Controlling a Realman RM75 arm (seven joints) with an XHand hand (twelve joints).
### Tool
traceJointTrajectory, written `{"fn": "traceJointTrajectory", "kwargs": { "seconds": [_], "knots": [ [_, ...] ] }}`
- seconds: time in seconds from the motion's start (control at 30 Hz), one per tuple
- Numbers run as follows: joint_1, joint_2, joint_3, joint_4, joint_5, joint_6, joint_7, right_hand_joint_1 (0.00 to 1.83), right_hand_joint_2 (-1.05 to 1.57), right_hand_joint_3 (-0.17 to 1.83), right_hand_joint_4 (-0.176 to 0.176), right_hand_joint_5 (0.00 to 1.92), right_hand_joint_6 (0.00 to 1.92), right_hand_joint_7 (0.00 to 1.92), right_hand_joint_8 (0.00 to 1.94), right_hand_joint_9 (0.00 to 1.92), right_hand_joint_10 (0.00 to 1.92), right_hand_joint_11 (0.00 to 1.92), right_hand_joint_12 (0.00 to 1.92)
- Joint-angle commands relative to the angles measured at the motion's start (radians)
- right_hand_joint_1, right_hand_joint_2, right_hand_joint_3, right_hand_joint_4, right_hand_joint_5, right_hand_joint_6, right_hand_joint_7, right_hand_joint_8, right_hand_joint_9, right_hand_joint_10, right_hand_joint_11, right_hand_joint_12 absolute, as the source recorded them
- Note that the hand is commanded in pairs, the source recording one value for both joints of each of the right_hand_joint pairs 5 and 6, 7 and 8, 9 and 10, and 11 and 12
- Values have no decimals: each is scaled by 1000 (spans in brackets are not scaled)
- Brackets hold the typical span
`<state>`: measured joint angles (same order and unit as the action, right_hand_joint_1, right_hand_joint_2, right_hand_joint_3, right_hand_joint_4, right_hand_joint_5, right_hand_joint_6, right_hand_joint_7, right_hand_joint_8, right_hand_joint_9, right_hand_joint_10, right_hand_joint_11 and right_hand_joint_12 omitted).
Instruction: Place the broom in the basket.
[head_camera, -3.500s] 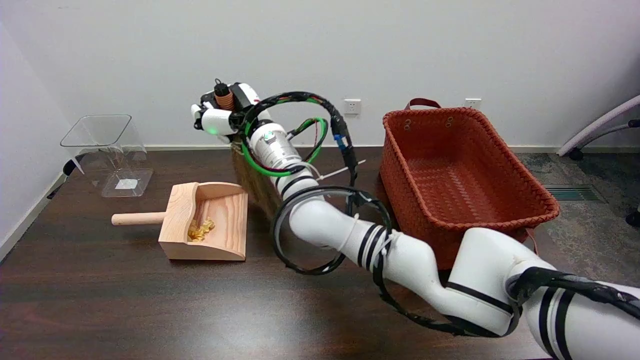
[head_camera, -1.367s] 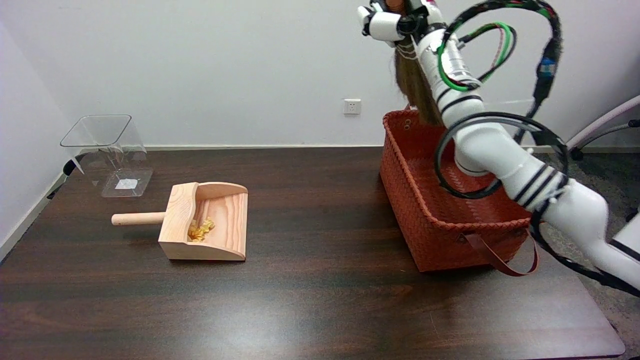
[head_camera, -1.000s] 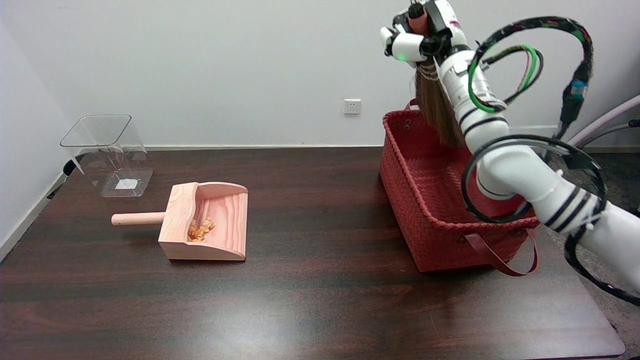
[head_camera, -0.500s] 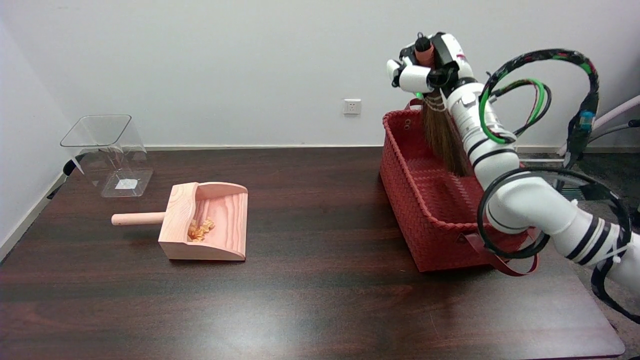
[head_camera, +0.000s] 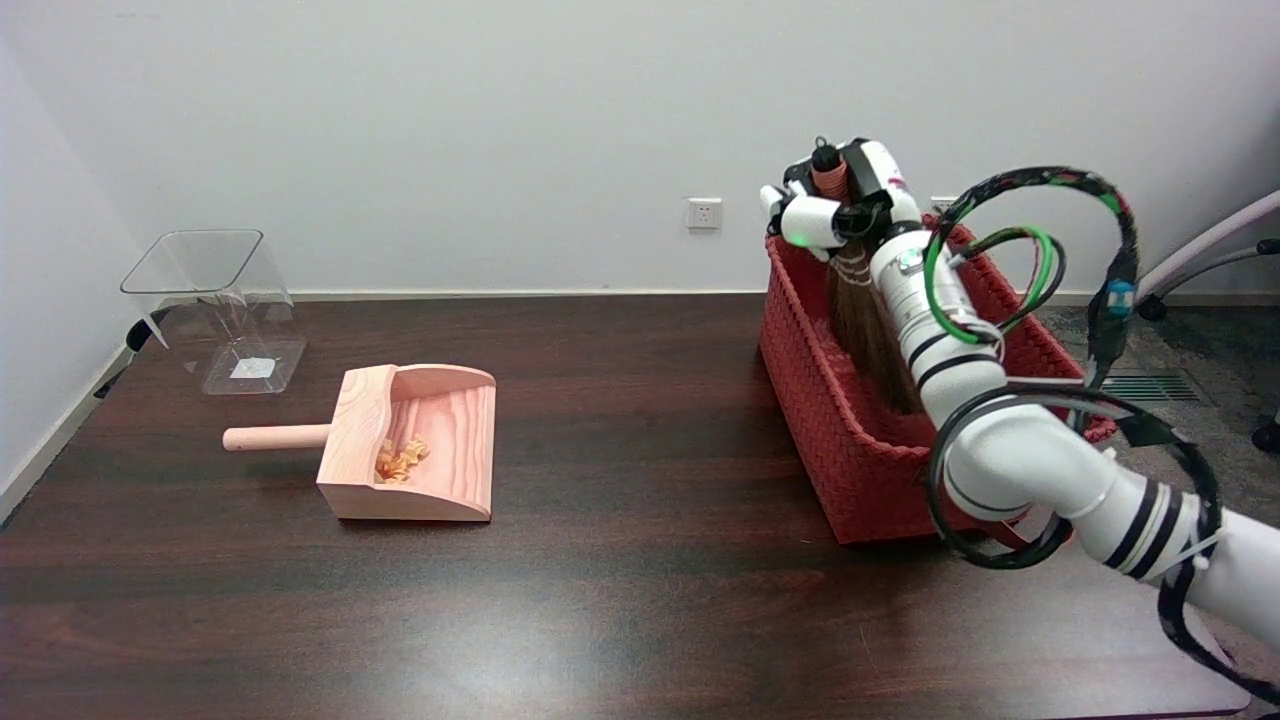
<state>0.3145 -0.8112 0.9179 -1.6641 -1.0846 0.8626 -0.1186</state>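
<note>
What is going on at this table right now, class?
The right robot hand grips a small broom by its handle, bristles hanging down inside the red woven basket at the table's right end. The broom is not yet released. To the left, apart from it, sit a wooden dustpan holding yellow scraps and a clear plastic container.

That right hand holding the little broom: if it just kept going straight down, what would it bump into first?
Most likely the basket: the broom hangs bristles-down from the right hand, inside the rim, so its bristles would probably meet the basket's floor first. Depth is hard to judge.
</note>
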Motion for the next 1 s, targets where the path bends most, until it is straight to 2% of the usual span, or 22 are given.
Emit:
{"fn": "traceJointTrajectory", "kwargs": {
  "seconds": [0.03, 0.27, 0.63, 0.67, 0.7, 0.77, 0.8, 0.83, 0.87, 0.93, 0.97, 1.0],
  "knots": [
    [-30, -150, -28, 111, -97, 38, 15, 1360, 1068, 772, 0, 1920, 1920, 1920, 1920, 1920, 1920, 1920, 1920],
    [-12, -190, -46, 188, -102, 32, 89, 1375, 1017, 813, 0, 1920, 1920, 1920, 1920, 1920, 1920, 1920, 1920],
    [2, -219, -46, 234, -113, 33, 98, 1383, 968, 838, 0, 1920, 1920, 1920, 1920, 1920, 1920, 1920, 1920],
    [2, -219, -46, 234, -113, 34, 98, 1374, 947, 817, 0, 1920, 1920, 1920, 1920, 1920, 1920, 1920, 1920],
    [2, -222, -46, 236, -113, 34, 98, 1328, 936, 701, 0, 1920, 1920, 1920, 1920, 1920, 1920, 1920, 1920],
    [3, -224, -44, 237, -113, 32, 98, 1199, 1079, 426, 0, 1920, 1920, 1920, 1920, 1920, 1920, 1920, 1920],
    [4, -224, -43, 238, -113, 31, 98, 1138, 1144, 412, 0, 1920, 1920, 1920, 1920, 1920, 1920, 1920, 1920],
    [7, -224, -42, 239, -113, 31, 98, 1089, 1124, 506, 0, 1821, 1821, 1920, 1920, 1821, 1821, 1821, 1821],
    [9, -224, -42, 239, -113, 31, 98, 1086, 962, 665, 0, 1643, 1643, 1878, 1878, 1643, 1643, 1643, 1643],
    [14, -224, -42, 241, -113, 34, 101, 1157, 379, 1111, 0, 1289, 1289, 1598, 1598, 1289, 1289, 1289, 1289],
    [14, -224, -42, 241, -113, 34, 104, 1168, 129, 1289, 0, 1171, 1171, 1433, 1433, 1171, 1171, 1171, 1171],
    [17, -224, -40, 243, -116, 34, 112, 1168, 29, 1315, 0, 1111, 1111, 1358, 1358, 1111, 1111, 1111, 1111]
  ]
}}
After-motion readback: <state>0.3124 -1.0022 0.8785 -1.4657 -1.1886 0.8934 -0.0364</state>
